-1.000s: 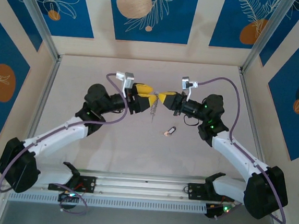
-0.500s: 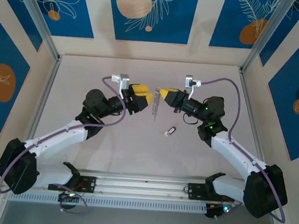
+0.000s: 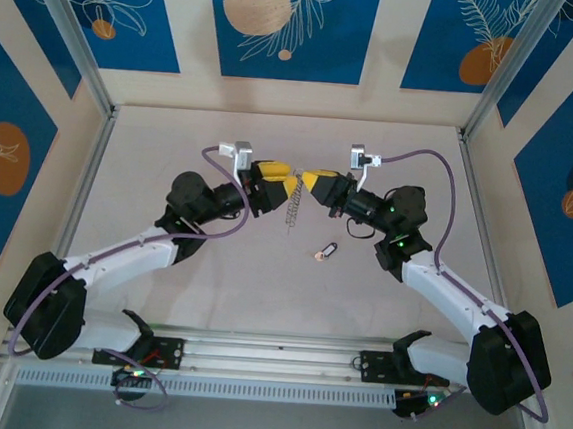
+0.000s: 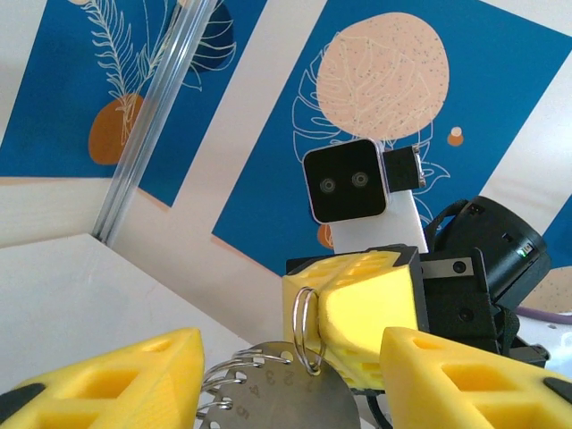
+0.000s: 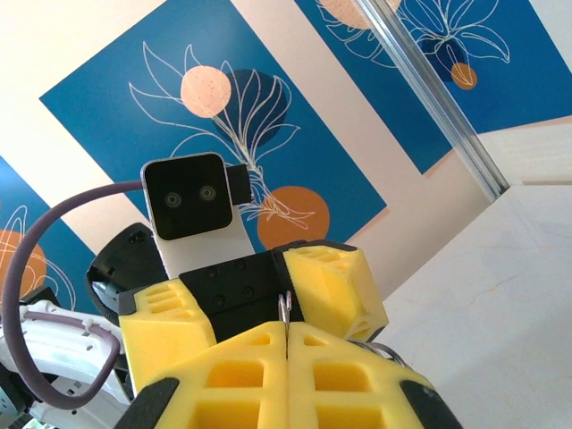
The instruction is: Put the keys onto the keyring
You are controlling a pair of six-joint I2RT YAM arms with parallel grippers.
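Closer again, the half-open left hand flanks the keyring hanging lengthwise down from the clamped right hand.

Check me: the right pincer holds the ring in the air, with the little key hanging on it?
No: the right pincer holds the keyring in the air, but the key lies on the table below, as the top view shows.
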